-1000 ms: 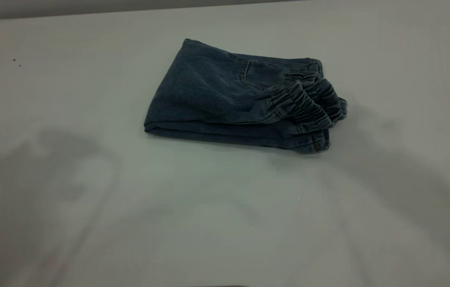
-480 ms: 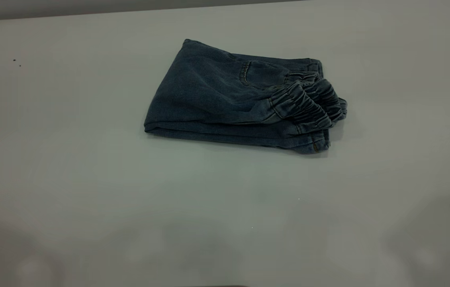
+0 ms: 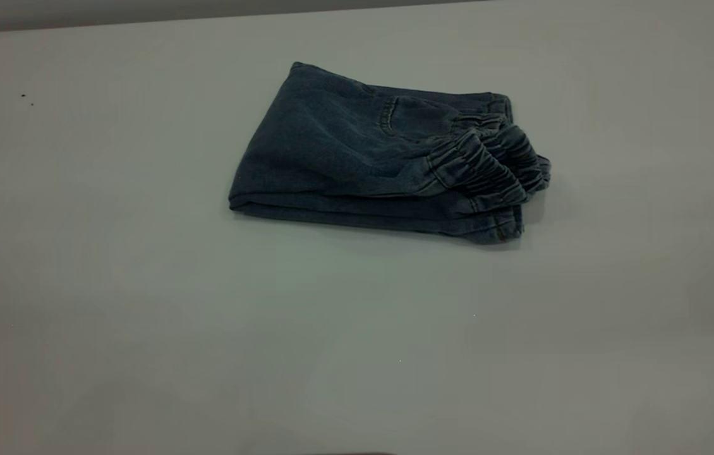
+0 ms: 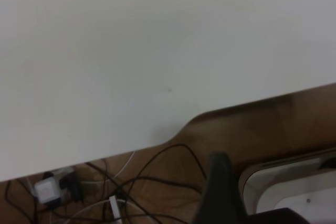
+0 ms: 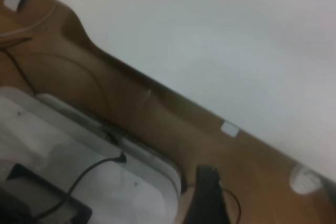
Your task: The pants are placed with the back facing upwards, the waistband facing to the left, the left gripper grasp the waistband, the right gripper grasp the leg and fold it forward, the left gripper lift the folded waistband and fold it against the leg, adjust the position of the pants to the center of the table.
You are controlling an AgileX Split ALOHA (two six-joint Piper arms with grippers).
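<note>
We see the pants (image 3: 382, 161) folded compactly, waistband (image 3: 490, 167) rightward, resting slightly behind the table (image 3: 142, 284) centre; arm shadows seen 1 second ago have gone; both grippers look withdrawn past the table edge, their fingers' state we cannot tell; folding looks finished.

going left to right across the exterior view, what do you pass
Bare table → two tiny dark specks → folded edge of the pants → back pocket → waistband → bare table again.
</note>
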